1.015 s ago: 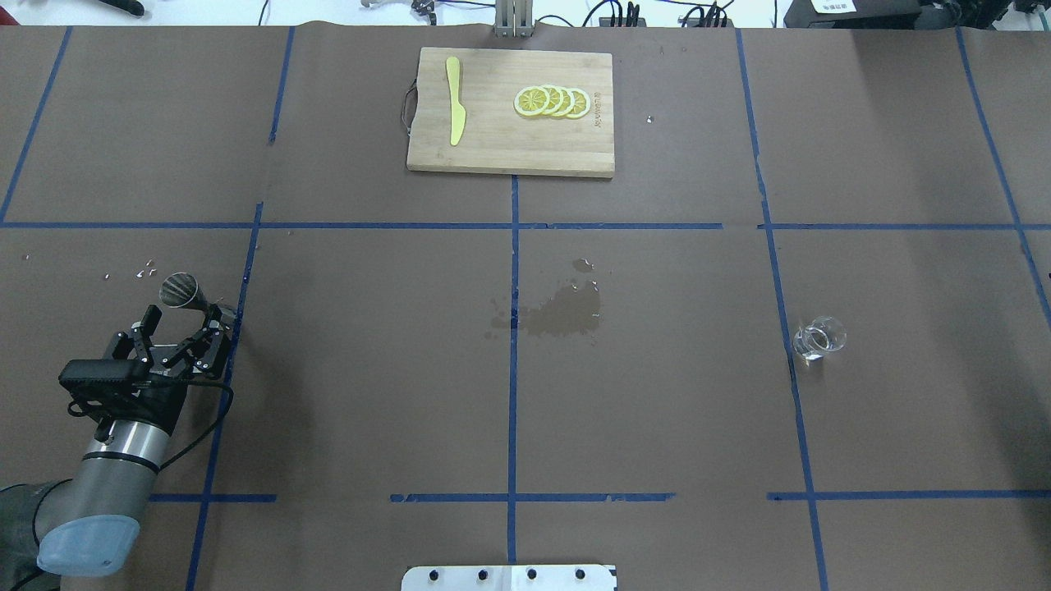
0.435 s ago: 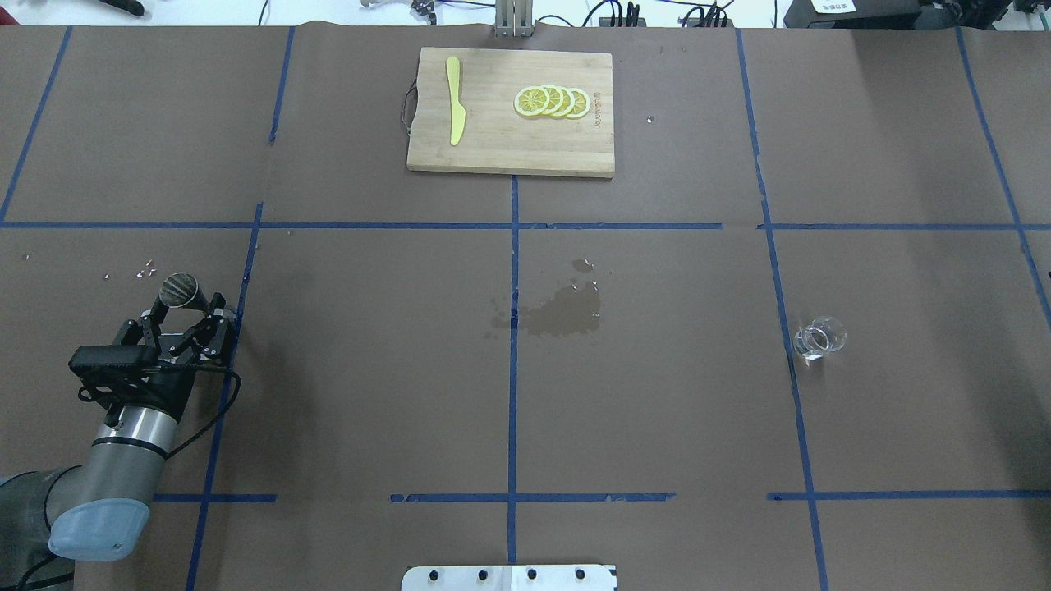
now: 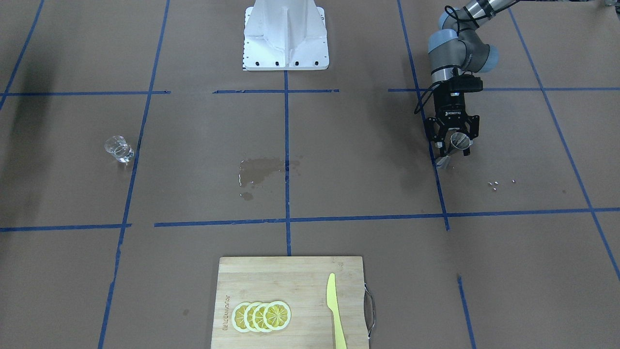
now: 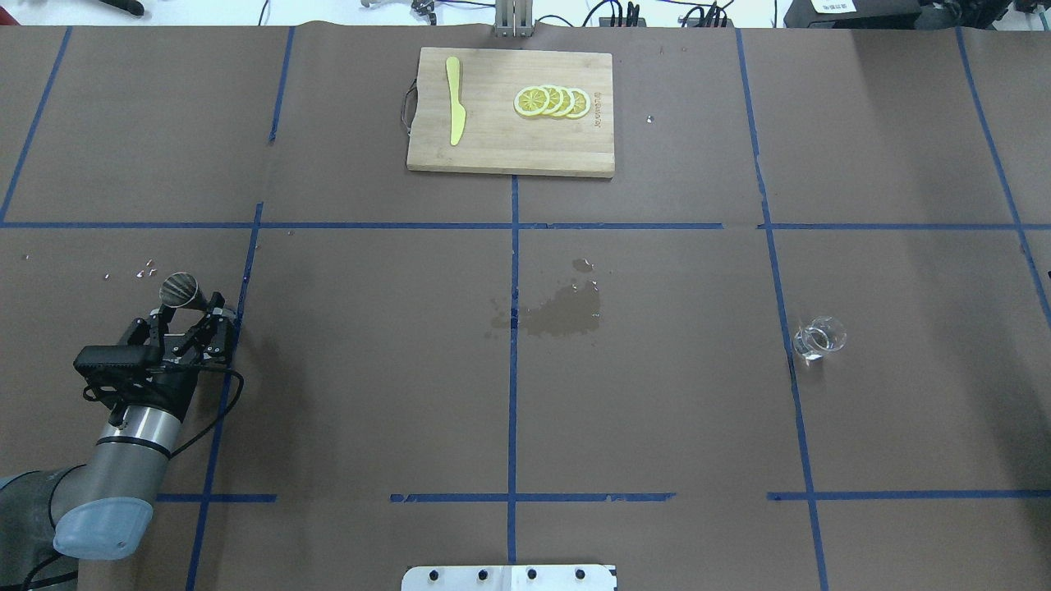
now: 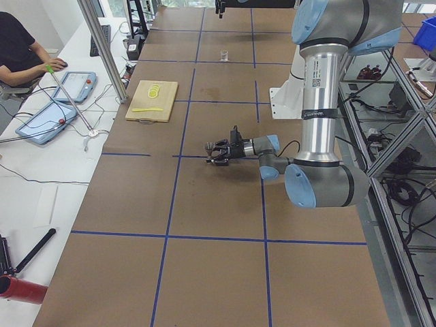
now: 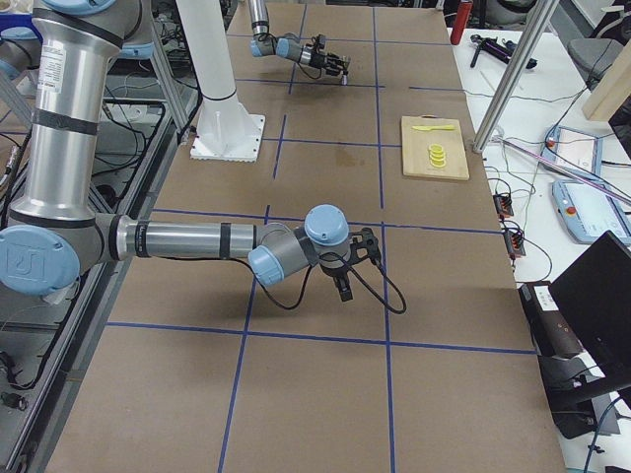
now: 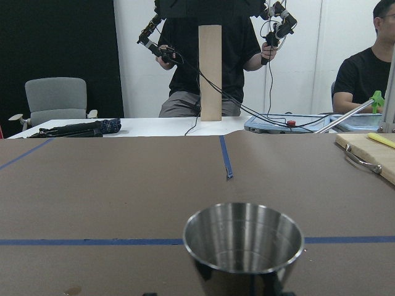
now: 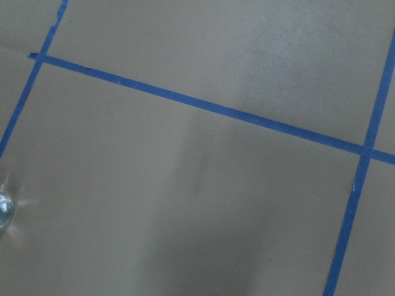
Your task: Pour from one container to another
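Left gripper [image 4: 187, 307] has slid forward since a second ago, fingers spread either side of the jigger [image 4: 178, 288] (upright on the table [image 4: 369, 394]), not clamped. Glass tumbler [image 4: 819, 336] stands well off to its right. Right gripper [image 6: 345, 281]: spread wide open.

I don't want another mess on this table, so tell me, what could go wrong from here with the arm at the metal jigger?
The left gripper is open around the jigger, which has a narrow waist. An off-centre close could knock it over. The glass stands far across the table, beyond a wet patch. Bringing the two together means a long carry, with a chance of spilling.
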Controlling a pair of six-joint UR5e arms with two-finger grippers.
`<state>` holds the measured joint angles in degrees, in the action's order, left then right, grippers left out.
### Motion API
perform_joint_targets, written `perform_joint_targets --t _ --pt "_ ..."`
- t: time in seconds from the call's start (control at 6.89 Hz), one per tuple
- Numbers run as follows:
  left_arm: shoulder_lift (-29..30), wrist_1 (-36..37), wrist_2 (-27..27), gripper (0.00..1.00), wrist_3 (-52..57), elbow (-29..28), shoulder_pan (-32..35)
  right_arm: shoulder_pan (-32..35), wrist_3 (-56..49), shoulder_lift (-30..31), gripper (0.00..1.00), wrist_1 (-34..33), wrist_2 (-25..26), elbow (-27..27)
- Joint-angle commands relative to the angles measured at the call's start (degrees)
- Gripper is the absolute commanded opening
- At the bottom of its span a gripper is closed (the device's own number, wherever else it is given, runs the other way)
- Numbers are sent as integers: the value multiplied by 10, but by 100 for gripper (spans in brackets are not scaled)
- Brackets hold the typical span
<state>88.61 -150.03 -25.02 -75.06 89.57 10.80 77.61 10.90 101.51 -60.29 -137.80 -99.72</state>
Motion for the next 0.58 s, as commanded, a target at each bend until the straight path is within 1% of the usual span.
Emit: perform_joint_targets --t 0.0,0.44 --pt "6 0 -5 58 0 -3 0 0 0 0 100 0 0 0" --pt "6 0 -9 55 0 -3 -1 0 0 0 100 0 0 2"
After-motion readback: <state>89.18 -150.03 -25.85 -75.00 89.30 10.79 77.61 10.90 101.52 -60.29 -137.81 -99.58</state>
